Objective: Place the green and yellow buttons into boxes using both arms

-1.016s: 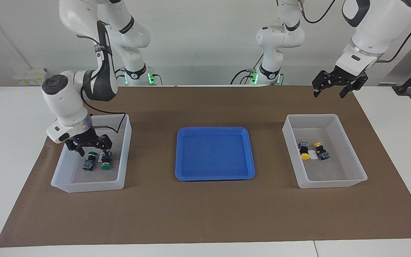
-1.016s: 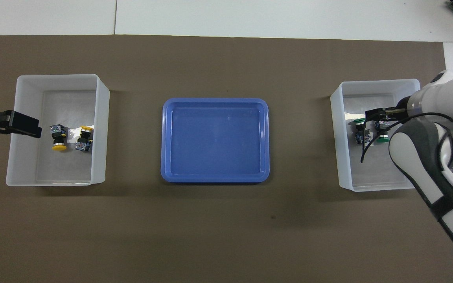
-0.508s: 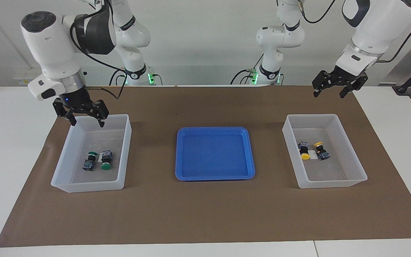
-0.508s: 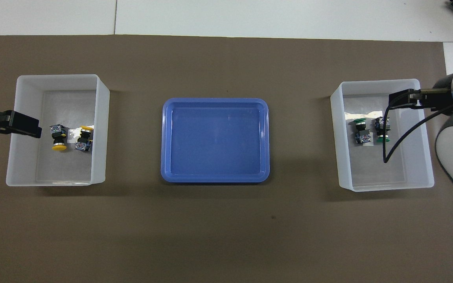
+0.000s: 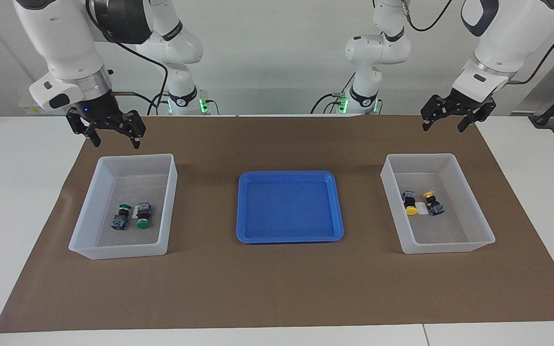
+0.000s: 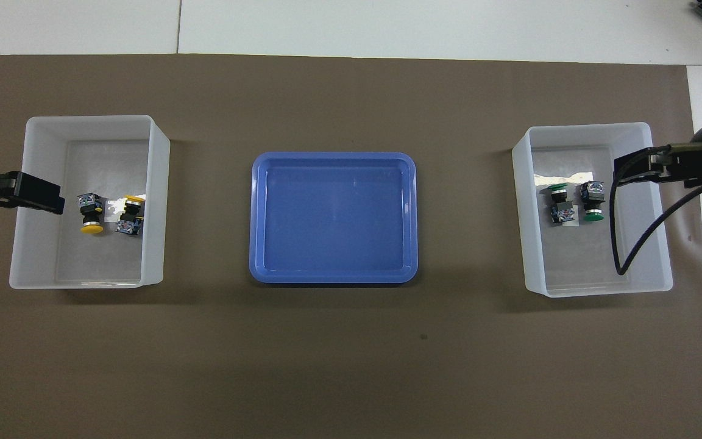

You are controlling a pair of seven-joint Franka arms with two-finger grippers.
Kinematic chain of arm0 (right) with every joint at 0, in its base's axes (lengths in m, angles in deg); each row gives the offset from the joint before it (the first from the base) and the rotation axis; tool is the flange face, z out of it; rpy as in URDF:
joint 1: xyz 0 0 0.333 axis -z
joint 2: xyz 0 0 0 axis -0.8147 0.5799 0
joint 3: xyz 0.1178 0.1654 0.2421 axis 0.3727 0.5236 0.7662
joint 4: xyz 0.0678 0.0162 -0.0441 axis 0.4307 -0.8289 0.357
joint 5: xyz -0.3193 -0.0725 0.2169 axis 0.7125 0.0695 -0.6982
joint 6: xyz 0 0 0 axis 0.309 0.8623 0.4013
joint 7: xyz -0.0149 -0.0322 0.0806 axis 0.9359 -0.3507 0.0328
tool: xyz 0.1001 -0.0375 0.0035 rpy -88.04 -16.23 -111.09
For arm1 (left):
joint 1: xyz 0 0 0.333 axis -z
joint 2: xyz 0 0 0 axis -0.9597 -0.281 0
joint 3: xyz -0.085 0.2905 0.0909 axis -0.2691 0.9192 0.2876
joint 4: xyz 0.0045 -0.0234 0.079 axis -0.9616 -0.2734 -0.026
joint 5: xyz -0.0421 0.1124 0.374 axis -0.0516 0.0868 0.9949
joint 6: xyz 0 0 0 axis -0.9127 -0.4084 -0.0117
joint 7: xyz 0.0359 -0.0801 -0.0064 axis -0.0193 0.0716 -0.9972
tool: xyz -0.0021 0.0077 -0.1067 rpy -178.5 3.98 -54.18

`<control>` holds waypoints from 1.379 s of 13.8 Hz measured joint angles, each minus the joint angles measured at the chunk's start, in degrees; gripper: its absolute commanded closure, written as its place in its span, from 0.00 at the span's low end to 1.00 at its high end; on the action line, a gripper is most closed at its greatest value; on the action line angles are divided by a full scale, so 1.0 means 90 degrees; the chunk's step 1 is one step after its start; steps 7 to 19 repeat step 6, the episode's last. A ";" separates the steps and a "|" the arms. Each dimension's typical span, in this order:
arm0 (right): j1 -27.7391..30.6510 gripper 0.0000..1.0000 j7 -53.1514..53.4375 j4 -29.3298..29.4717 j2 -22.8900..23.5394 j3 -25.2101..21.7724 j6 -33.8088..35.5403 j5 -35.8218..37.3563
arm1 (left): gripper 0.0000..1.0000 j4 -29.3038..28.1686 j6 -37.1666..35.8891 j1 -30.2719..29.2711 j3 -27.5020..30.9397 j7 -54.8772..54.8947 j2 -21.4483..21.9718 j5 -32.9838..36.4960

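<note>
- right gripper (image 5: 112,136) up over the green buttons' box (image 5: 98,250), jaws wide, empty
- left gripper (image 5: 445,123) likewise spread, empty, above the yellow buttons' box (image 5: 450,248)
- green buttons (image 5: 131,216) and yellow buttons (image 5: 421,203) lie inside

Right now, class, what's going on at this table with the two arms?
Nothing is being handled. Both green buttons lie in the bin at the right arm's end, both yellow buttons in the bin at the left arm's end. The blue tray between them holds nothing. The right gripper hangs above its bin, jaws open and empty. The left gripper waits the same way above its bin.
</note>
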 measured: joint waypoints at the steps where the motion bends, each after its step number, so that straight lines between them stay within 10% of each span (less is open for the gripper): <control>1: -0.0016 0.00 0.0008 -0.0083 -0.0035 0.0002 0.0034 -0.0004 | 0.00 0.0000 0.0000 0.0000 0.0000 0.0000 0.0000 0.0000; 19: -0.0136 0.00 0.0280 -0.0460 -0.0214 0.0013 0.0034 -0.0005 | 0.00 0.0000 0.0000 0.0000 0.0000 0.0000 0.0000 0.0000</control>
